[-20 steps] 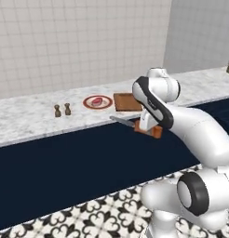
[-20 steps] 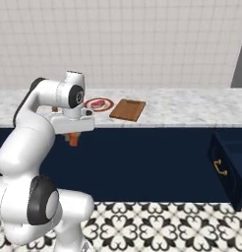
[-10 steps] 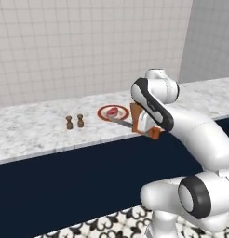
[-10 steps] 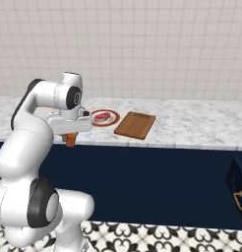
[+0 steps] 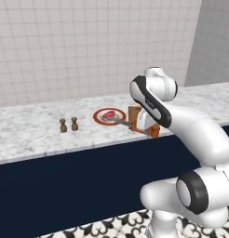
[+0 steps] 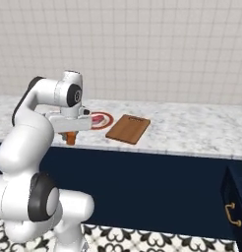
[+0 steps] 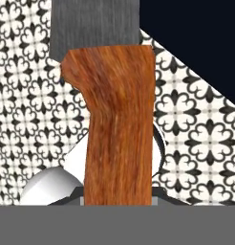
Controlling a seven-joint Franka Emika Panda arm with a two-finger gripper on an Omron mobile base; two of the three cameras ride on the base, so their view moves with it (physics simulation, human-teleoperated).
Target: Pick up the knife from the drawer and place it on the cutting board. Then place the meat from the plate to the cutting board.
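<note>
My gripper point(image 5: 146, 127) is shut on the knife's orange-brown handle point(image 5: 154, 132) at the counter's front edge. Its grey blade point(image 5: 119, 120) points left toward the red-rimmed plate point(image 5: 98, 117). The red meat point(image 5: 108, 115) lies on that plate. Most of the brown cutting board point(image 5: 134, 111) is hidden behind my hand here. From the right, the cutting board point(image 6: 128, 129) lies flat beside the plate point(image 6: 107, 120), right of my gripper point(image 6: 70, 134). The hand view has the knife handle point(image 7: 119, 134) and blade point(image 7: 95, 24) over patterned floor. The navy drawer point(image 6: 237, 197) stands open at the far right.
Two small brown shakers point(image 5: 69, 124) stand on the marble counter point(image 5: 28, 132) left of the plate. Navy cabinet fronts point(image 6: 157, 187) run below the counter. A tiled wall backs the counter.
The whole picture has shifted as the base drove along the counter; plate and board now sit nearer my hand. The knife stays gripped throughout.
</note>
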